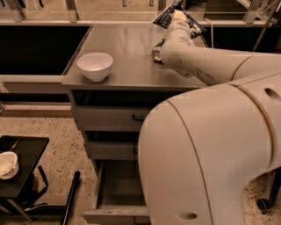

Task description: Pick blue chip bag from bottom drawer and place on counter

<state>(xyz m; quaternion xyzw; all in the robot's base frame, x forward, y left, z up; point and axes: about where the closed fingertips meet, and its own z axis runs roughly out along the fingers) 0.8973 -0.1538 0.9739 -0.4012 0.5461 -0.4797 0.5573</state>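
Observation:
The blue chip bag [165, 18] is at the far back of the counter [127, 48], its dark crinkly edges sticking out on both sides of my arm's wrist. My gripper [176, 12] is at the top of the camera view, over the counter's back edge, partly open at the bag. The bottom drawer [118, 193] is pulled open below. The part of its inside that shows holds nothing. My arm's large white body covers its right half.
A white bowl [95, 65] stands on the counter's left front. A can [156, 53] lies on its side beside my forearm. A black side table [24, 160] with a white bowl [6, 165] stands at lower left. The two upper drawers are closed.

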